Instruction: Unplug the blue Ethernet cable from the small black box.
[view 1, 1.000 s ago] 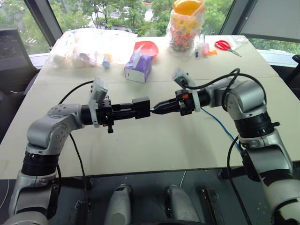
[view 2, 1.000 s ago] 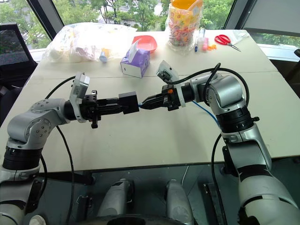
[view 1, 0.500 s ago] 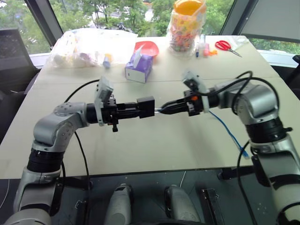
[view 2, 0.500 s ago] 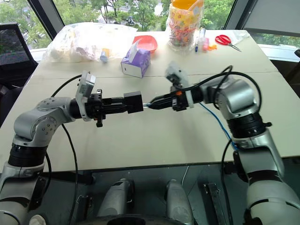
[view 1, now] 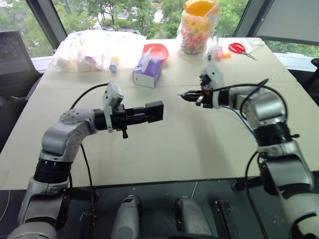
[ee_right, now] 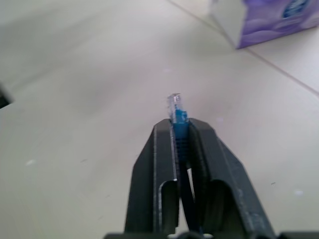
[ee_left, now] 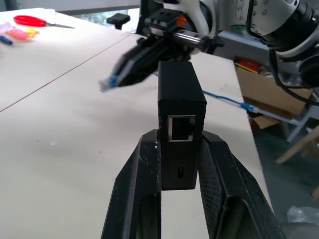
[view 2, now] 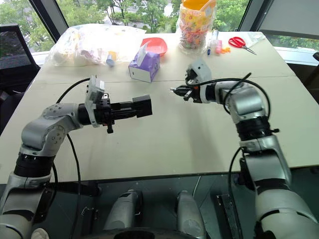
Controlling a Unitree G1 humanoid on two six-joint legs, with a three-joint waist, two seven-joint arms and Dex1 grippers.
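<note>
The small black box (view 1: 155, 111) hangs above the table with my left gripper (view 1: 147, 114) shut on it. Its port (ee_left: 180, 128) faces the left wrist camera and has nothing in it. My right gripper (view 1: 183, 94) hovers to the right of the box and a little farther back, apart from it. It is shut on the blue Ethernet cable (ee_right: 179, 117) just behind the clear plug (ee_right: 175, 105), which sticks out past the fingertips. The rest of the cable (view 1: 247, 123) trails back along my right arm towards the table's right side.
A purple tissue box (view 1: 147, 71), a red bowl (view 1: 155, 50), a clear plastic bag (view 1: 94, 47), a jar of coloured pieces (view 1: 199, 27) and red scissors (view 1: 239, 48) stand along the far side of the beige table (view 1: 174, 149). Its front edge runs just below my arms.
The plug has come out of the black box. My right gripper has carried it away to the right and farther back, opening a gap. The left gripper has barely moved.
</note>
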